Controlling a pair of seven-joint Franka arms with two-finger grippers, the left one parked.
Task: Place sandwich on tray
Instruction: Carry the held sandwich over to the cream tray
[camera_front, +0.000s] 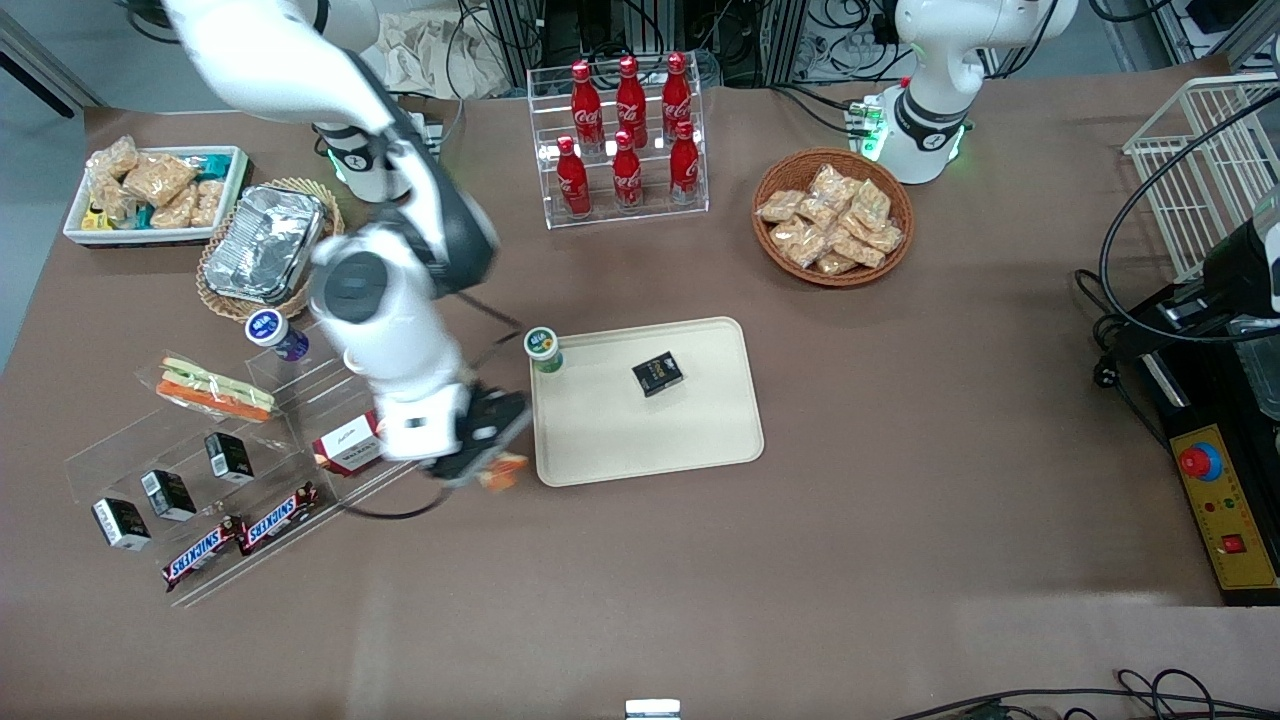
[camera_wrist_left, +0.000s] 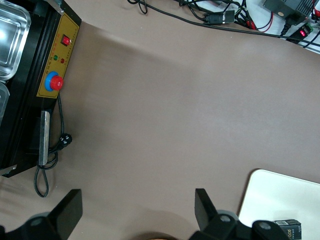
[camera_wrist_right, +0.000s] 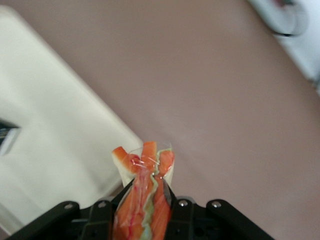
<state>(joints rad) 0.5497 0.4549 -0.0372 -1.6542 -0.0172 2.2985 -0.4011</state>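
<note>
Even overhead light was bright, with soft shadows. The right arm (camera_front: 400, 300) and its gripper (camera_front: 478, 462) beside the tray (camera_front: 690, 450) were motion-blurred; the wrist picture looked smeared.

The front view is looking steeply down from high above the long edge of the brown cloth-covered table (camera_front: 800, 560), facing both arm bases and taking in nearly the whole tabletop from well back.

The right wrist view is riding just above the black two-finger gripper (camera_wrist_right: 144, 212), looking close along its fingers, which are clamping the clear-wrapped wedge sandwich with red-orange and green filling (camera_wrist_right: 142, 200), down at the table.

The left wrist view is looking straight down from a moderate height at bare cloth near the parked arm's end.

All three are sharing the large flat cream-beige plastic tray (camera_front: 600, 440) (camera_wrist_left: 270, 195) (camera_wrist_right: 45, 140).
</note>
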